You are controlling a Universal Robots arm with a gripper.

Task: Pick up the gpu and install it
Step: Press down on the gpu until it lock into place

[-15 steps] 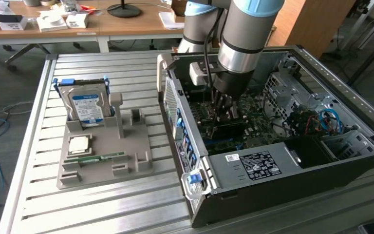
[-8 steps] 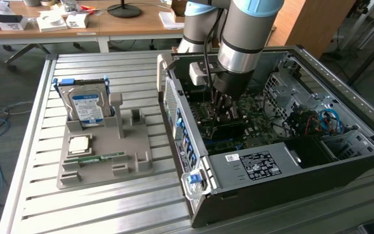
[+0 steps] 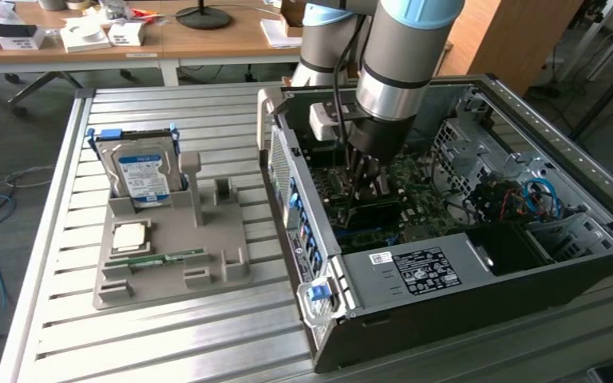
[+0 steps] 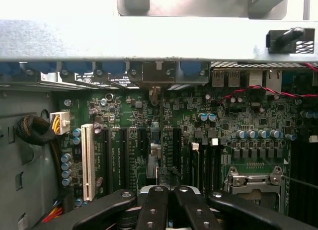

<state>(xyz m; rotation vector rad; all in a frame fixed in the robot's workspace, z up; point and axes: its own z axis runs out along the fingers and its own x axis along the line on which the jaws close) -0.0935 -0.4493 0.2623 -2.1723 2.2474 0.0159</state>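
Dark grey-black and flat, the gpu (image 3: pixel 376 214) lies low inside the open computer case (image 3: pixel 562 239), just beneath the claw (image 3: pixel 369 182), over the green motherboard (image 4: pixel 223 115); whether it is fully seated in a slot I cannot tell. The claw reaches straight down into the case, and in the wrist view its black fingers (image 4: pixel 154 210) are drawn together, meeting over the row of black expansion slots (image 4: pixel 124 150) beside the white slot (image 4: pixel 88 160), which suits pressing a card squarely downward. I cannot tell whether the fingers pinch the card's edge. The case lies on its side toward the slatted metal desk's (image 3: pixel 179 335) far right corner. Left of it, a grey holder tray (image 3: pixel 168 271) keeps a hard drive (image 3: pixel 141 175) upright and a memory stick (image 3: pixel 157 259) flat.
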